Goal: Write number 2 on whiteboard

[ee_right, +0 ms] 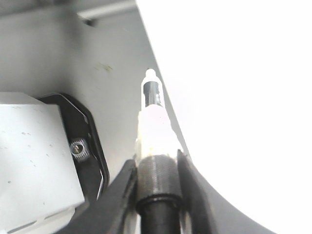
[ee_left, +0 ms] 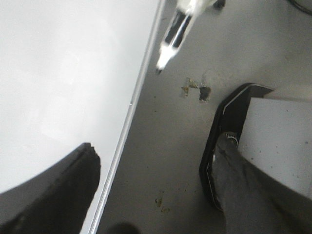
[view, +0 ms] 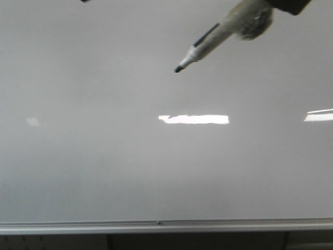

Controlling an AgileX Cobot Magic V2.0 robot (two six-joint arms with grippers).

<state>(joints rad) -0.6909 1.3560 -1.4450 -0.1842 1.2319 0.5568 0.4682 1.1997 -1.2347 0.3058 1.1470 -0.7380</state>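
Before whiteboard (view: 104, 166), marker (view: 200, 49) in right jaws.

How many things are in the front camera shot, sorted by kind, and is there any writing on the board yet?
Marker pens: 1, the marker, tip uncapped, held in the right gripper
Whiteboards: 1, the whiteboard
Metal rails: 1, the silver rail along the board's lower edge
Written marks: 0, no number 2 yet, only bright light reflections
Total: 3
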